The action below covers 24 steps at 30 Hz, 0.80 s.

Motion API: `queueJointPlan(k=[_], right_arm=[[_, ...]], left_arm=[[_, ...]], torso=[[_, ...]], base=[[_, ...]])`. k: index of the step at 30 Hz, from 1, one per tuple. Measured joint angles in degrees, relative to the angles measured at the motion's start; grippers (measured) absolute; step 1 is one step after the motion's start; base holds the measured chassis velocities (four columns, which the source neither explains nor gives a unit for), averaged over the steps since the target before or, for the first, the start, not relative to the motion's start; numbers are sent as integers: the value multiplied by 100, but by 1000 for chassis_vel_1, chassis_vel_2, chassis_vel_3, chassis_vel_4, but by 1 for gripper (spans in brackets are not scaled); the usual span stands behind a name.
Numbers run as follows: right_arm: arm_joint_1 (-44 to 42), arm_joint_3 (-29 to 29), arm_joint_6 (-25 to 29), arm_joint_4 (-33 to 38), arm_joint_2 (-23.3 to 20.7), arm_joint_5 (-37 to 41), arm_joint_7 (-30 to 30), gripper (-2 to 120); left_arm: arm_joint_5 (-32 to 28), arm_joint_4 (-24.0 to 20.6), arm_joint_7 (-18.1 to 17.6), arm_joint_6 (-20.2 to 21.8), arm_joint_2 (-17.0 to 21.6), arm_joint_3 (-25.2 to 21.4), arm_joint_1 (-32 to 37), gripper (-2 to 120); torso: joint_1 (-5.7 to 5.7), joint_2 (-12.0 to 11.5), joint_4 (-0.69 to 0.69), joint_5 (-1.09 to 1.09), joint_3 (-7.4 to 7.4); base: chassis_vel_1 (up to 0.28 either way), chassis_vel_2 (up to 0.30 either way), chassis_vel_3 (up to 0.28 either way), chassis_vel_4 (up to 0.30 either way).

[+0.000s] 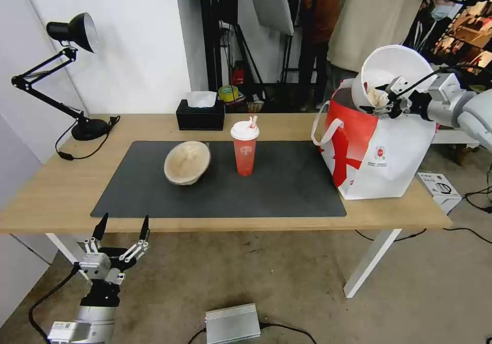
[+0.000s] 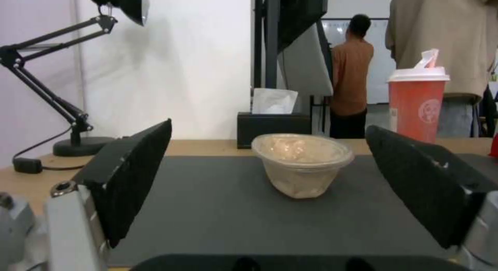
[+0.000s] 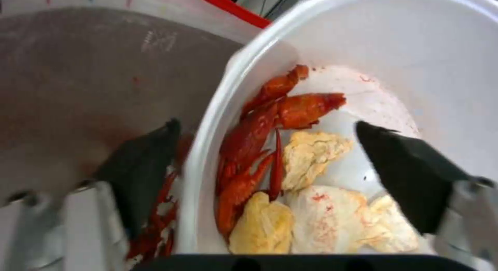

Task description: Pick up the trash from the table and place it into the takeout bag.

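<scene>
1. Where the right pincer hangs above the open mouth of the takeout bag, its fingers straddle the rim of the white bowl: one finger lies outside the wall, the other inside.
2. Neither finger touches the wall in the right wrist view, so this pincer has released the bowl.
3. Tilted on edge, the white bowl faces its opening toward the pincer; red crayfish shells and stained tissues lie in it between the fingers.
4. Directly beneath the pincer and bowl, the takeout bag stands on the table, its red side panel facing the grey mat.
5. Parked below the table's near edge, the left pincer is released, fingers spread and holding nothing.
6. Straight ahead of the left pincer, on the mat, sits the tan paper bowl, framed between the fingers but well apart from them.
7. Just beside that bowl, toward the bag, the red cup stands upright with lid and straw.
8. Beyond both, past the mat, rests the black tissue box.
</scene>
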Motion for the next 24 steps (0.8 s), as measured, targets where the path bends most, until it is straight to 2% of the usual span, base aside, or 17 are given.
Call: queueJointPlan(k=[1, 3, 24], right_arm=[[2, 0, -2, 14, -7, 2, 1, 96], [2, 0, -6, 45, -23, 7, 0, 99], [17, 53, -17, 204, -138, 107, 11, 100]], left_arm=[[-2, -2, 1, 0, -1, 0, 0, 100], [-4, -4, 4, -2, -1, 0, 1, 100], [-27, 12, 34, -24, -9, 6, -4, 100]], torso=[[0, 0, 0, 0, 0], [0, 0, 0, 0, 0], [0, 0, 0, 0, 0]], base=[[0, 0, 0, 0], [0, 0, 0, 0], [0, 0, 0, 0]])
